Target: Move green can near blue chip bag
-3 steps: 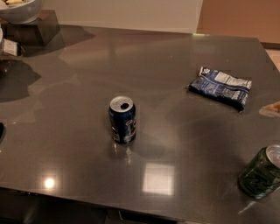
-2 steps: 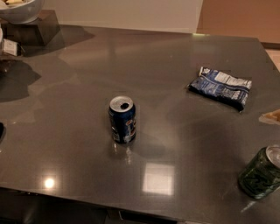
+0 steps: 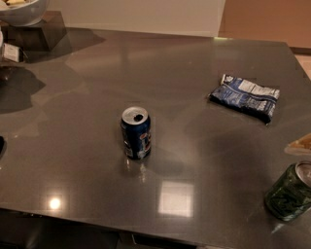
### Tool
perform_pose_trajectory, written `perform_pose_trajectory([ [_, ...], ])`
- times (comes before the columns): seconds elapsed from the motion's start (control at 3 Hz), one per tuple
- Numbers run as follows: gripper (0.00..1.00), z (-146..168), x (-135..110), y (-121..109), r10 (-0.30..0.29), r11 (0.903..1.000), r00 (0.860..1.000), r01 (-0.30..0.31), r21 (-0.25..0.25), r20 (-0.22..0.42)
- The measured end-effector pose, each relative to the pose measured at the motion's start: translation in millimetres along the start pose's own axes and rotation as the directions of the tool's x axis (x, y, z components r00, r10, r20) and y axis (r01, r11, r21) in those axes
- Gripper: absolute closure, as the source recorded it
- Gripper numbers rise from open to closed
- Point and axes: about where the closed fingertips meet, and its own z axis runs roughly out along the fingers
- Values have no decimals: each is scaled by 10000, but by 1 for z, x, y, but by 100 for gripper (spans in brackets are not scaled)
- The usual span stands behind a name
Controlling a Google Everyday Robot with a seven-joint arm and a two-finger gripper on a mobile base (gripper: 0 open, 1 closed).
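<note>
The green can (image 3: 288,192) stands upright at the table's front right corner, cut off by the right edge of the camera view. The blue chip bag (image 3: 245,96) lies flat on the table at the right, well behind the green can. A dark blue can with a red and white logo (image 3: 136,133) stands upright near the middle of the table. Only a fingertip of the gripper is in view.
The dark grey table (image 3: 160,68) fills the view. A white bowl (image 3: 22,10) sits on a dark block (image 3: 36,34) at the back left. A tan gripper finger hangs at the right edge, between the bag and the green can.
</note>
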Motion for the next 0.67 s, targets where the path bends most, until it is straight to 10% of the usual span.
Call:
perform_pose_trajectory([
  [0.67, 64, -6, -3, -8, -49, 9999, 10000, 50, 142, -43],
])
